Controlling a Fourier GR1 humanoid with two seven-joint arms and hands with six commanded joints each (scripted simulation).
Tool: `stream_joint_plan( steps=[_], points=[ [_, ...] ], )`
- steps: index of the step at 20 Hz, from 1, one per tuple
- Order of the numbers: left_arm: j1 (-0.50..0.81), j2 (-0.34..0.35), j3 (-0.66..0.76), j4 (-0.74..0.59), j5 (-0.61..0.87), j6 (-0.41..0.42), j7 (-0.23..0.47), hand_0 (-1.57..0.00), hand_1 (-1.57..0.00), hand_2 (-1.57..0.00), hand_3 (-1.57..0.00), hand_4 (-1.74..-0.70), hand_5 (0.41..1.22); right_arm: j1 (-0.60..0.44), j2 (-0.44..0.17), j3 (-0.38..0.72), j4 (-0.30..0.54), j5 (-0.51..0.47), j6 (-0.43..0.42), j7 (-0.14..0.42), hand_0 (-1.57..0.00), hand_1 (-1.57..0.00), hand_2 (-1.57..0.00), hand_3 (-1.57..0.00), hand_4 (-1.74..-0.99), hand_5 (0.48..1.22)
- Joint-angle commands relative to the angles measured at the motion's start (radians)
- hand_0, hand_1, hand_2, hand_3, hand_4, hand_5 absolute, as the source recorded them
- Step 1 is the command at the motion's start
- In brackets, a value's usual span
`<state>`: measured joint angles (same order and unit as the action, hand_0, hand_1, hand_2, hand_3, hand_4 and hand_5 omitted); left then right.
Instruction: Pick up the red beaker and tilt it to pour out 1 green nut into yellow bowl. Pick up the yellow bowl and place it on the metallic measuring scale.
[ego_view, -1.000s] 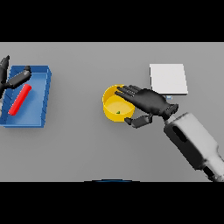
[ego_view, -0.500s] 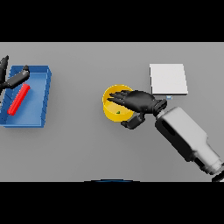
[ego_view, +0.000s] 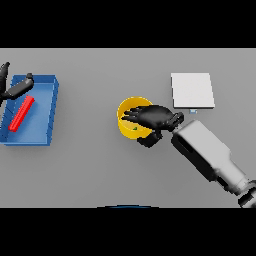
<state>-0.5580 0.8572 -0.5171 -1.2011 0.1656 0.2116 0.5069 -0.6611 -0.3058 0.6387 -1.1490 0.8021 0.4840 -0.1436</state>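
Note:
The yellow bowl stands at the table's middle with a small green nut inside. My right hand covers the bowl's right half: its fingers curl over the rim into the bowl and the thumb presses the outer wall on the near side. The metallic scale, a flat pale square, lies behind and to the right of the bowl. The red beaker lies on its side in the blue tray at the far left. My left hand hovers by the tray's back left corner, fingers spread.
The blue tray has raised walls and holds only the beaker. My right forearm crosses the table from the lower right towards the bowl, passing just in front of the scale.
My right forearm has moved to the left and the hand has settled lower, its fingers closing over the bowl's rim. The bowl and the left hand have stayed in place.

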Motion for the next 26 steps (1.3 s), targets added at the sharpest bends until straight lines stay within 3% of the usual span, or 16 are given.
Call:
stream_joint_plan(
  steps=[1, 2, 3, 6, 8, 10, 12, 14, 17, 19, 22, 26],
  points=[
    [-0.003, -0.002, -0.004, -0.004, -0.003, -0.002, 0.003, 0.0, 0.0, 0.0, 0.0, -0.79, 0.725, 0.007, 0.001, 0.012, 0.006, 0.011, -0.003, 0.003, -0.02, -0.04, -0.07, -0.09, -1.339, 0.784],
    [-0.002, -0.001, 0.0, 0.001, -0.004, 0.003, -0.006, 0.0, 0.0, 0.0, 0.0, -0.79, 0.723, -0.004, 0.009, 0.019, 0.011, 0.021, -0.001, 0.018, -0.09, -0.11, -0.13, -0.16, -1.362, 0.82],
    [0.001, 0.008, 0.004, -0.012, 0.001, 0.003, -0.003, 0.0, 0.0, 0.0, 0.0, -0.79, 0.722, -0.005, 0.0, 0.023, 0.01, 0.021, 0.002, -0.004, -0.26, -0.24, -0.23, -0.25, -1.387, 0.9],
    [0.008, 0.01, 0.007, -0.009, 0.005, 0.002, -0.011, 0.0, 0.0, 0.0, 0.0, -0.8, 0.726, 0.0, -0.003, 0.029, 0.009, 0.014, 0.023, -0.004, -0.89, -0.85, -0.81, -0.59, -1.534, 1.057],
    [0.006, 0.008, 0.006, -0.016, 0.004, 0.007, -0.003, 0.0, 0.0, 0.0, 0.0, -0.8, 0.728, -0.002, -0.018, 0.03, -0.01, -0.005, 0.065, -0.003, -1.14, -1.11, -1.09, -0.87, -1.604, 1.116],
    [0.016, 0.011, 0.002, -0.031, 0.0, 0.014, -0.008, 0.0, 0.0, 0.0, 0.0, -0.8, 0.727, -0.001, -0.027, 0.032, -0.019, -0.016, 0.085, -0.004, -1.29, -1.27, -1.26, -1.02, -1.649, 1.154],
    [0.018, 0.015, 0.005, -0.038, 0.007, 0.013, 0.003, 0.0, 0.0, 0.0, 0.0, -0.8, 0.725, -0.004, -0.021, 0.032, -0.022, -0.021, 0.087, 0.019, -1.39, -1.38, -1.31, -1.14, -1.682, 1.178],
    [0.011, 0.016, 0.009, -0.036, 0.008, 0.016, 0.014, 0.0, 0.0, 0.0, 0.0, -0.8, 0.726, 0.002, -0.042, 0.029, -0.035, -0.032, 0.086, 0.002, -1.46, -1.45, -1.39, -1.17, -1.703, 1.193],
    [0.013, 0.016, 0.006, -0.033, 0.008, 0.009, 0.004, 0.0, 0.0, 0.0, 0.0, -0.8, 0.725, -0.004, -0.045, 0.029, -0.046, -0.031, 0.075, 0.022, -1.51, -1.51, -1.45, -1.19, -1.722, 1.207],
    [0.011, 0.022, 0.004, -0.052, 0.007, 0.011, 0.016, 0.0, 0.0, 0.0, 0.0, -0.8, 0.724, -0.013, -0.059, 0.006, -0.083, -0.062, 0.098, 0.021, -1.53, -1.53, -1.49, -1.19, -1.729, 1.212],
    [0.029, 0.026, 0.001, -0.051, 0.003, 0.015, 0.012, 0.0, 0.0, 0.0, 0.0, -0.8, 0.721, -0.025, -0.112, -0.023, -0.166, -0.088, 0.145, 0.044, -1.55, -1.55, -1.51, -1.38, -1.731, 1.216],
    [0.014, 0.024, 0.008, -0.038, 0.01, 0.003, 0.003, 0.0, 0.0, 0.0, 0.0, -0.8, 0.722, -0.055, -0.152, -0.067, -0.244, -0.116, 0.197, 0.105, -1.56, -1.56, -1.54, -1.31, -1.724, 1.219]
  ],
)
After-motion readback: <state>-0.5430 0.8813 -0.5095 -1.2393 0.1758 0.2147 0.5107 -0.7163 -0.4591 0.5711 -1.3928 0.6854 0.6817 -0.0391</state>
